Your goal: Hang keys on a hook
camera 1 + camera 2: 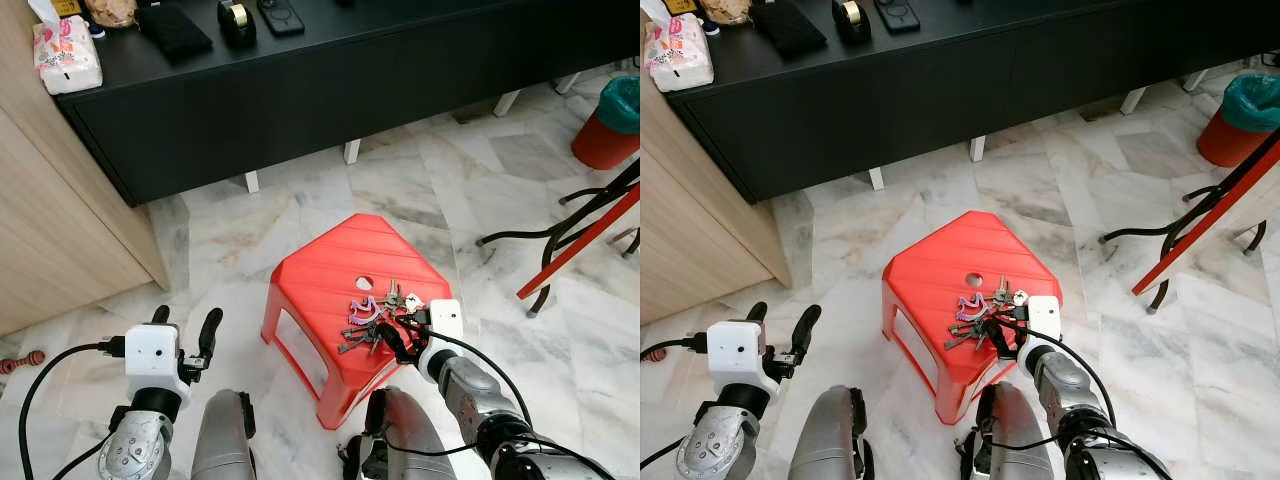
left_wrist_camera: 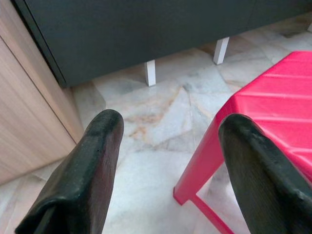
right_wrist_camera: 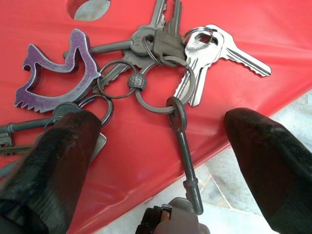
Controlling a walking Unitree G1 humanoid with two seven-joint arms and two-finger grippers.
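No text, label or number can be read anywhere (all too small or blurred).

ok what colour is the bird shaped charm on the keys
Purple; the bird-shaped charm on the keys shows best in the right wrist view.

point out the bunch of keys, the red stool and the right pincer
bunch of keys (image 3: 161,92), right wrist view, on the central ring
red stool (image 1: 325,265), left eye view, on the bare ribbed top
right pincer (image 3: 158,146), right wrist view, midway between its open fingertips
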